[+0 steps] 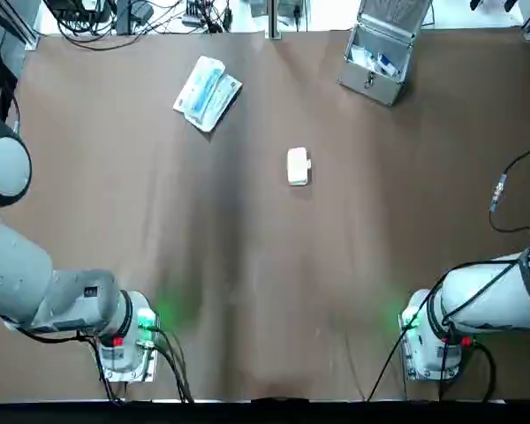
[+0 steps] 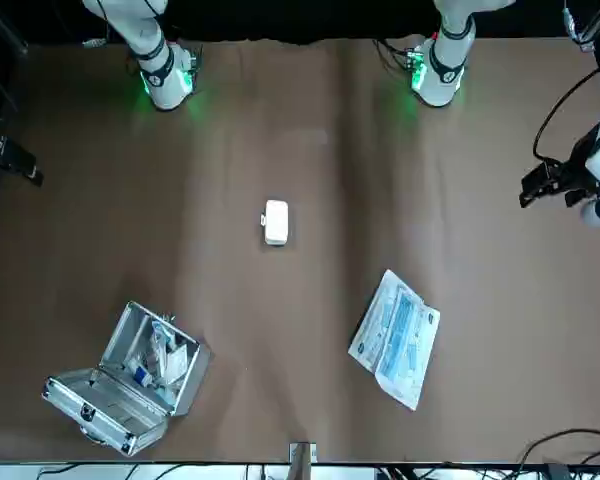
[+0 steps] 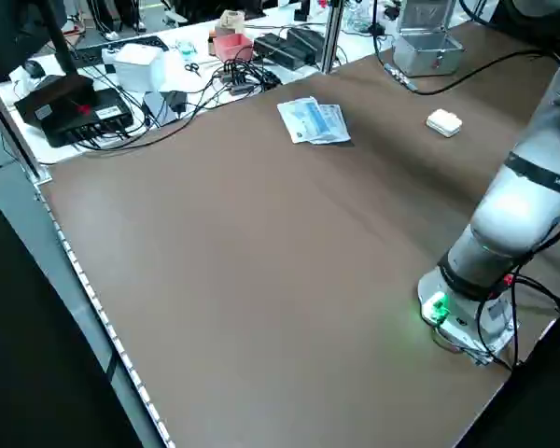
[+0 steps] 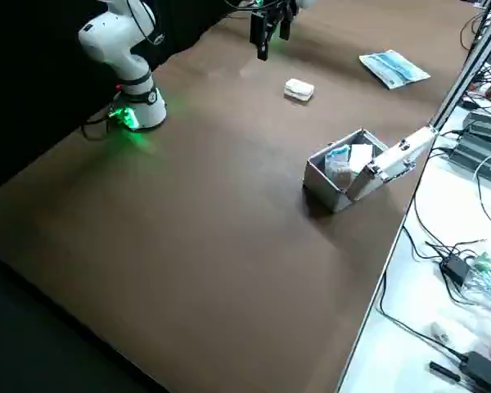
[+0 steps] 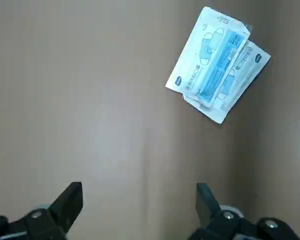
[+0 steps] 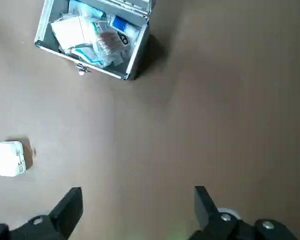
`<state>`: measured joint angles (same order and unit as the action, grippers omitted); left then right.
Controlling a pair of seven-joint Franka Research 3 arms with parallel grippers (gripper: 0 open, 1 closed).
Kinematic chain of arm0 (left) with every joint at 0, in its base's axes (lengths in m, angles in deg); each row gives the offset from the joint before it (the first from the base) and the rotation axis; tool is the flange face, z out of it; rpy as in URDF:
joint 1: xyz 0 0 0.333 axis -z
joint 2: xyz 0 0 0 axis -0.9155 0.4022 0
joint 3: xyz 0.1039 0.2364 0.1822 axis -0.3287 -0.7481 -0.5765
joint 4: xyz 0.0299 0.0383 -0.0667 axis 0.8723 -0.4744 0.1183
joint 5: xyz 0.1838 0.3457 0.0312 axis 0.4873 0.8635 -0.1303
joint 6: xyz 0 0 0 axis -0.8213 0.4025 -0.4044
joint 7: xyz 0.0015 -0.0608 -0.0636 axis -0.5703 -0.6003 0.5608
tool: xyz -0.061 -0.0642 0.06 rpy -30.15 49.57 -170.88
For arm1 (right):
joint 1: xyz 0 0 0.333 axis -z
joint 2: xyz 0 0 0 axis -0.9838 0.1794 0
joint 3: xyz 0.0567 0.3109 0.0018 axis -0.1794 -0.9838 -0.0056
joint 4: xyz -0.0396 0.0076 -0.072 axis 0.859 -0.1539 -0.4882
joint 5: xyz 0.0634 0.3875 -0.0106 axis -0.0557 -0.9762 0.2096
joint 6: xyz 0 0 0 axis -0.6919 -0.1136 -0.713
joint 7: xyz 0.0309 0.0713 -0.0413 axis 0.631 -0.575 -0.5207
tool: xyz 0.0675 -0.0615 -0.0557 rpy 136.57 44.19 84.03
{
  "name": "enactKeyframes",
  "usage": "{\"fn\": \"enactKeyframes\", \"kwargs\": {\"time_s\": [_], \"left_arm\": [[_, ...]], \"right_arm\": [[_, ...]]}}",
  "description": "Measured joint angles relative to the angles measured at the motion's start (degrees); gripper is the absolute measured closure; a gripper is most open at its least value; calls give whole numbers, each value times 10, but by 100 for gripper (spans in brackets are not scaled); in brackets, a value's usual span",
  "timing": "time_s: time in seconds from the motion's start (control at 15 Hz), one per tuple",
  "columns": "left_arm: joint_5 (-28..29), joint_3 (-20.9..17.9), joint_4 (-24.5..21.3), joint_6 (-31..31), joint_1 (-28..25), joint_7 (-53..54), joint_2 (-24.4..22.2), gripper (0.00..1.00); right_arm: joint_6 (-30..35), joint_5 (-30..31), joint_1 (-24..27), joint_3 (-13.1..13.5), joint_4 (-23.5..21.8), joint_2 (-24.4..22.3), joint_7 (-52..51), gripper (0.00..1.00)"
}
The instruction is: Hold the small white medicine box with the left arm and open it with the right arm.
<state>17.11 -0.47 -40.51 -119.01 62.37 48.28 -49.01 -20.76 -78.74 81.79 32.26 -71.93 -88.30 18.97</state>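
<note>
Since the white box (image 1: 298, 166) lies in the middle where both arms can reach, the left gripper (image 5: 139, 205) and right gripper (image 6: 137, 207) hang wide open.

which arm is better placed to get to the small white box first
Right, probably. The small white medicine box lies slightly toward the right arm's side and shows ahead of the open right gripper; the open left gripper faces only the mask packet.
</note>
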Motion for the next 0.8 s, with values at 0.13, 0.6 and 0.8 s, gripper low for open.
{"fn": "enactKeyframes", "kwargs": {"time_s": [0.13,0.6,0.8], "left_arm": [[0,0,0,0,0,1,0,0],[0,3,3,1,2,-1,3,0],[-8,15,2,0,2,-1,18,0]], "right_arm": [[0,0,0,0,0,0,0,1],[0,0,0,0,0,0,0,1],[0,0,-1,-1,-3,0,0,1]]}}
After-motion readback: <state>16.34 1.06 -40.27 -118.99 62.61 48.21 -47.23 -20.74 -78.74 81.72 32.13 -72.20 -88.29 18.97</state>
